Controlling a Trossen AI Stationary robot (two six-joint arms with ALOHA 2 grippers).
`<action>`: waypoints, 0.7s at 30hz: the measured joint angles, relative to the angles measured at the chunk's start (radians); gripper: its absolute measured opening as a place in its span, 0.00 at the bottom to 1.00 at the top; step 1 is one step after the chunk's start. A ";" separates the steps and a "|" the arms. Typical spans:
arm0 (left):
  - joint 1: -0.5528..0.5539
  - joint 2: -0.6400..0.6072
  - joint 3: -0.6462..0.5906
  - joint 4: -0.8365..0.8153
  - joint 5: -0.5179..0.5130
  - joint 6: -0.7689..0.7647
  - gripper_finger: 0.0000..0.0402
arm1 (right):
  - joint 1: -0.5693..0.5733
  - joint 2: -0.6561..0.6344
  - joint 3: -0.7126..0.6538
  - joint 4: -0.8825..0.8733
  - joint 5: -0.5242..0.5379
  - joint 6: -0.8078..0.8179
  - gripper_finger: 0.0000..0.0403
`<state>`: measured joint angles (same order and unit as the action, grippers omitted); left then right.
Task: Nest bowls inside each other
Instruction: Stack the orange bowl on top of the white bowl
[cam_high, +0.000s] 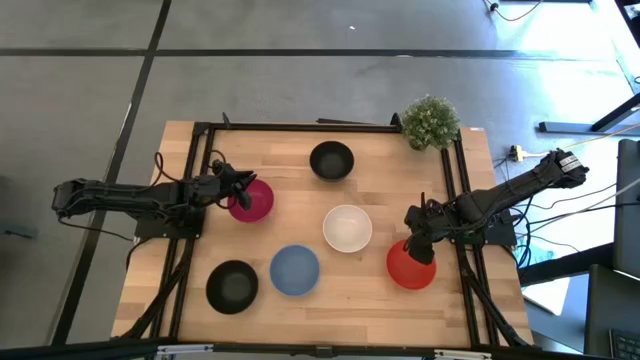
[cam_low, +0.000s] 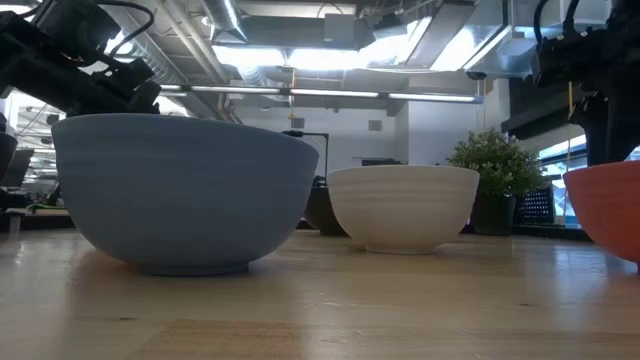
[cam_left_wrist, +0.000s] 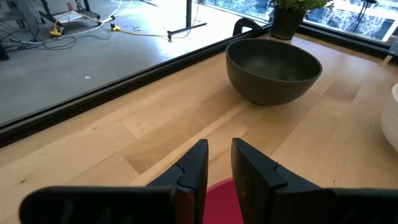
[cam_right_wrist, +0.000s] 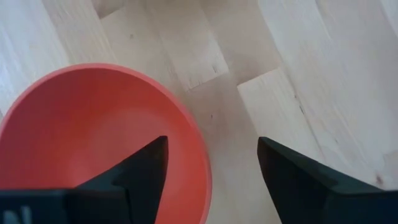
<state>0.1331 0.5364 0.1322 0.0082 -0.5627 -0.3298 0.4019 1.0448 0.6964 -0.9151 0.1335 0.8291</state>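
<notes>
Nothing is nesting yet: all six bowls are sitting apart on the table (cam_high: 190, 150), so the whole stacking job looks left to do. The left gripper (cam_high: 240, 183) is nearly closed above the pink bowl's rim, not gripping it, while the right gripper (cam_high: 417, 240) is straddling the red bowl's (cam_high: 409, 268) rim with fingers spread, not yet clamping

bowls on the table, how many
6: black bowl far centre, magenta bowl at the left gripper, white bowl centre, red bowl at the right gripper, blue bowl and second black bowl near edge.
</notes>
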 joint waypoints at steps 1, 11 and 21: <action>0.000 0.000 0.000 0.000 0.000 0.000 0.16 | 0.000 0.000 0.000 0.001 -0.001 0.000 0.62; 0.000 0.000 0.000 0.000 0.000 0.000 0.16 | 0.000 0.000 0.000 0.056 -0.056 0.029 0.61; 0.000 0.000 0.000 0.000 0.000 0.000 0.16 | 0.000 0.000 0.000 0.061 -0.057 0.033 0.61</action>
<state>0.1331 0.5362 0.1322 0.0086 -0.5629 -0.3298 0.4015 1.0448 0.6962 -0.8543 0.0765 0.8617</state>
